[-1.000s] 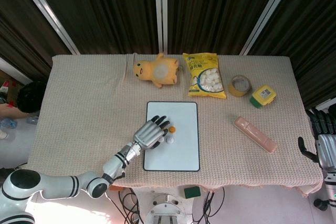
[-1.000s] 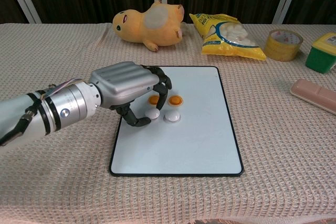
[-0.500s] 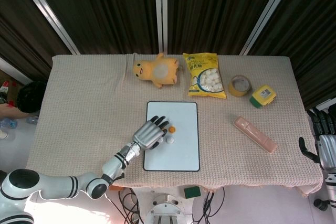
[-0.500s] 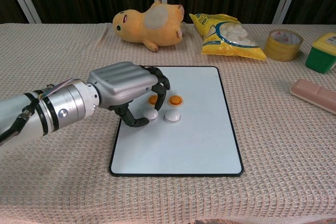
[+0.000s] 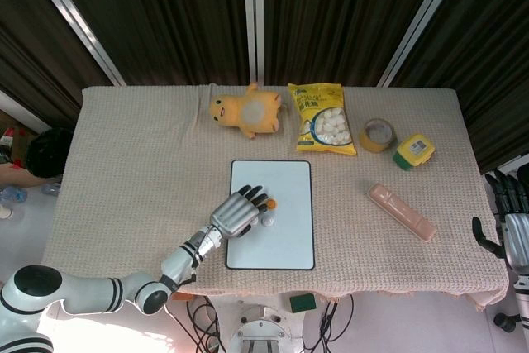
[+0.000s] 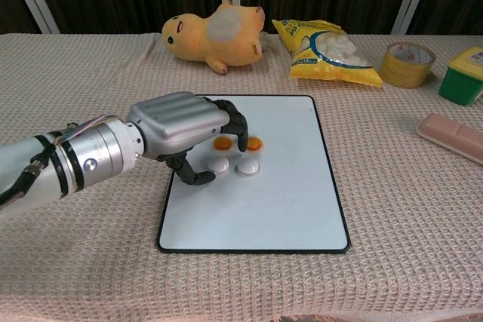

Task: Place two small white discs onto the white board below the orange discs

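The left hand [image 6: 181,130] is hovering over the left part of the white board [image 6: 272,201], fingers curled downward and apart, gripping nothing; its dark fingertips [image 6: 240,137] are hanging between the two orange discs, and its thumb is curving down beside the left white disc [image 6: 219,164]. In the head view the same hand [image 5: 238,212] is lying across the board's left edge. The right orange disc [image 6: 254,142] is sitting at three o'clock from the left one, partly behind a fingertip. The right white disc [image 6: 247,166] is lying directly at six o'clock from the right orange disc, and the left white disc is lying at six o'clock from the left orange disc; both white discs are resting flat on the board, close together yet apart.

The right hand [image 5: 511,221] is hanging off the table's right edge, well away from the board, its fingers pointing up and holding nothing.

At twelve o'clock from the board, a yellow plush toy [image 6: 213,37] is lying on its side. A yellow snack bag [image 6: 324,50], a tape roll [image 6: 407,64], a green box with yellow lid [image 6: 463,75] and a pink case [image 6: 453,135] are spreading toward two and three o'clock.
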